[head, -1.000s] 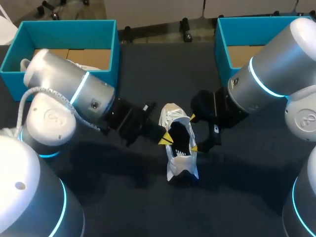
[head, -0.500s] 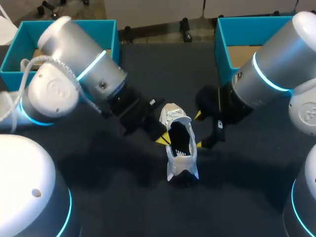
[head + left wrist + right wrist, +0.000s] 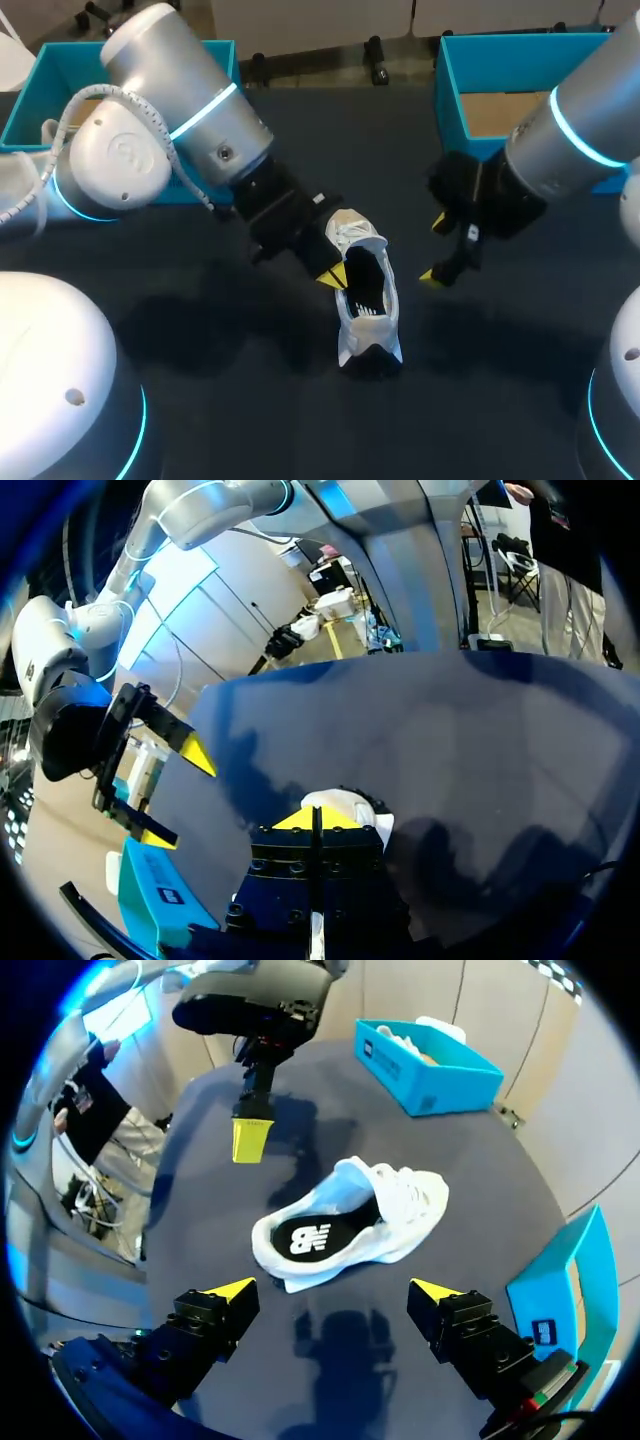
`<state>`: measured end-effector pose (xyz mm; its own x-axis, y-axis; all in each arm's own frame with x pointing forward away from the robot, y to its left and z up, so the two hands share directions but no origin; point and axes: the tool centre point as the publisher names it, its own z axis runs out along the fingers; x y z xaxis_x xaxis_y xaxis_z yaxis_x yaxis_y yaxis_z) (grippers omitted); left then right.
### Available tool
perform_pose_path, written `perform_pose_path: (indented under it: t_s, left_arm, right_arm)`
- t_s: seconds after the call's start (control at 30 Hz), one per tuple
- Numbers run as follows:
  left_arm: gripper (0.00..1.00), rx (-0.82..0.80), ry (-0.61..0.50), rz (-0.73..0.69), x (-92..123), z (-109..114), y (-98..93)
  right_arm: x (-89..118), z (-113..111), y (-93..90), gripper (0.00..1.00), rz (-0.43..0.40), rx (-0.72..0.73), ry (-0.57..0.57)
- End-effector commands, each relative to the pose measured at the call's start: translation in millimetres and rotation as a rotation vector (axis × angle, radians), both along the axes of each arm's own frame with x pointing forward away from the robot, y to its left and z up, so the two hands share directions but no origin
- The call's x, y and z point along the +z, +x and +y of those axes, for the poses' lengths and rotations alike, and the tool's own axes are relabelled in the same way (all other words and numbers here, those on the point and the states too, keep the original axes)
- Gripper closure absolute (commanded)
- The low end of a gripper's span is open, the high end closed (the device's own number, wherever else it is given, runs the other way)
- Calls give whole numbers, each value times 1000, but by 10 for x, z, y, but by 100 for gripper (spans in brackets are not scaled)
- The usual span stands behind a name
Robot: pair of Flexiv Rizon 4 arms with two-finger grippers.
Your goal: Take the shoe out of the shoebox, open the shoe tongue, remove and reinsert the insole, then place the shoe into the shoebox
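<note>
Shoe (image 3: pixel 365 305), white, stands on its sole near the middle of the dark table (image 3: pixel 250 400), outside both teal shoeboxes, its mouth open upward and a black insole (image 3: pixel 318 1232) with white print lying flat inside. At the end of the left arm (image 3: pixel 180 100), the left gripper (image 3: pixel 333 276) has its yellow tips pressed together with nothing between them. In the head view they sit right at the rim of the shoe, while the right wrist view shows them hanging above the table just beside it; whether they touch it cannot be told. The right gripper (image 3: pixel 434 250) hovers off the opposite side of the shoe, clear of it, its fingers spread wide and holding nothing. From its own wrist camera the shoe lies ahead of the two parted tips. The left wrist view shows only a sliver of the white shoe past its own closed tips, with the right gripper open farther ahead. The left shoebox (image 3: pixel 55 60) stands at the far left corner of the table, partly hidden by the left arm, with a second white shoe (image 3: pixel 432 1032) inside. The right shoebox (image 3: pixel 480 60), at the far right corner, shows a brown cardboard floor.
</note>
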<state>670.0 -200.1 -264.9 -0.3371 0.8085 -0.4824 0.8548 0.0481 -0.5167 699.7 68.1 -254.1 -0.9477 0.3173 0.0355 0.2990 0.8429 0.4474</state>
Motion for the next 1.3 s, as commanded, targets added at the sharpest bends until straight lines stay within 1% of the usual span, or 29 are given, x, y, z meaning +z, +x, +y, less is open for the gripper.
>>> perform_pose_path:
  t_s: [0.03, 0.3, 0.37, 0.4, 0.47, 0.53, 0.63, 0.7, 0.77, 0.83, 0.87, 0.97, 1.03, 1.07, 1.13, 1.17, 1.3]
  left_arm:
    - [100, -1, 3, -2, -2, -2, -2]
    - [100, -1, 3, -2, -2, -2, -2]
    - [100, -1, 3, -2, -2, -2, -2]
    - [100, -1, 3, -2, -2, -2, -2]
    - [100, -1, 3, -2, -2, -2, -2]
    - [100, -1, 3, -2, -2, -2, -2]
    - [100, -1, 3, -2, -2, -2, -2]
    - [100, -1, 3, -2, -2, -2, -2]
    - [96, -1, 3, -2, -2, -2, -2]
    - [89, -1, 3, -2, -2, -2, -2]
    - [87, -1, 3, -2, -2, -2, -2]
    - [89, -1, 3, -2, -2, -2, -2]
    - [95, -1, 3, -2, -2, -2, -2]
    - [100, -1, 3, -2, -2, -2, -2]
    - [100, -1, 3, -2, -2, -2, -2]
    - [100, -10, 8, -11, 3, 0, 13]
    - [100, -64, 33, -45, 31, 19, 59]
  right_arm:
    - [252, -236, -81, 0, 30, -7, 1]
    - [439, -444, -80, 0, 58, -34, 12]
    - [483, -489, -70, 0, 70, -42, -32]
    - [496, -514, -67, 0, 84, -47, -36]
    - [533, -553, -58, 0, 69, -32, -43]
    - [575, -597, -57, 0, 90, -26, -63]
    - [669, -700, -67, 0, 109, -43, -114]
    - [745, -763, -79, 0, 99, -54, -132]
    - [819, -825, -91, 0, 101, -63, -155]
    - [886, -885, -101, 0, 93, -67, -170]
    - [912, -909, -104, 0, 96, -62, -176]
    - [991, -984, -128, 0, 88, -39, -185]
    - [1026, -1046, -147, 0, 88, -33, -191]
    - [1040, -1073, -157, 0, 89, -24, -199]
    - [1062, -1111, -167, 0, 78, 10, -193]
    - [1067, -1124, -167, 0, 74, 22, -209]
    - [1067, -1161, -165, 0, 77, 19, -227]
